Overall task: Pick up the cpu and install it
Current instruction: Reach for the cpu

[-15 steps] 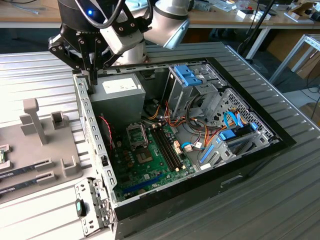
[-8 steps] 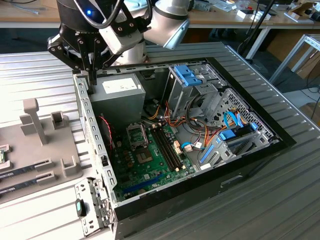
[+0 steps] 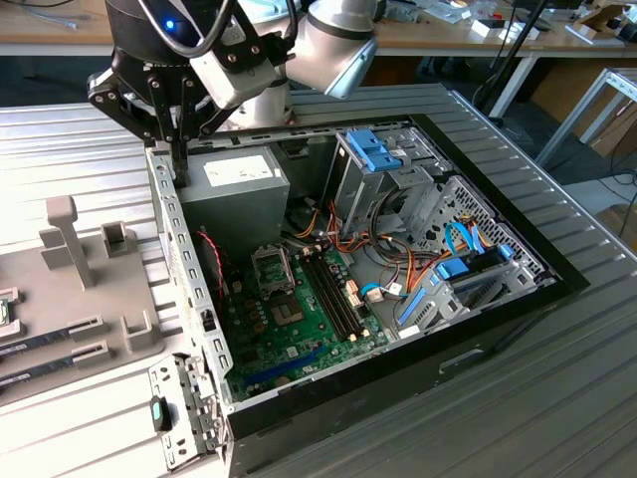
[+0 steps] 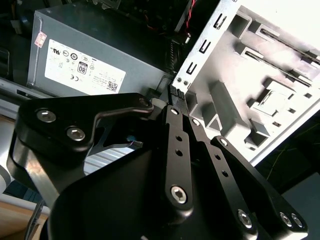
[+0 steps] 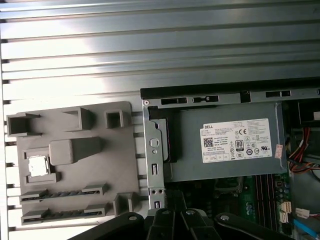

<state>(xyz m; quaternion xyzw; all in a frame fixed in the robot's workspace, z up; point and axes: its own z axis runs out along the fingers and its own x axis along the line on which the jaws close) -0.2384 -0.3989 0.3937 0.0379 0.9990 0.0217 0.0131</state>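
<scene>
One small square chip, the cpu (image 5: 37,166), lies flat in a square pocket of the grey plastic holder tray (image 5: 75,130) in the first wrist view. Its top is shiny silver metal and looks bright in the light. Any writing on it is too small to read. The tray sits on the ribbed grey metal table (image 5: 150,50), just beside the open black computer case (image 5: 210,92). Two long dark memory sticks (image 5: 62,194) lie in slots of the same tray, near the cpu. Inside the case sits a grey metal power box (image 5: 190,160). It has a big white label (image 5: 240,142) full of tiny black print and round marks, with a little red and white sticker (image 5: 278,148) next to it. The black gripper (image 3: 182,164) hangs over the case's edge, close to the power box and well apart from the cpu. Its fingers (image 4: 178,150) are pressed together, and nothing is between them.
</scene>
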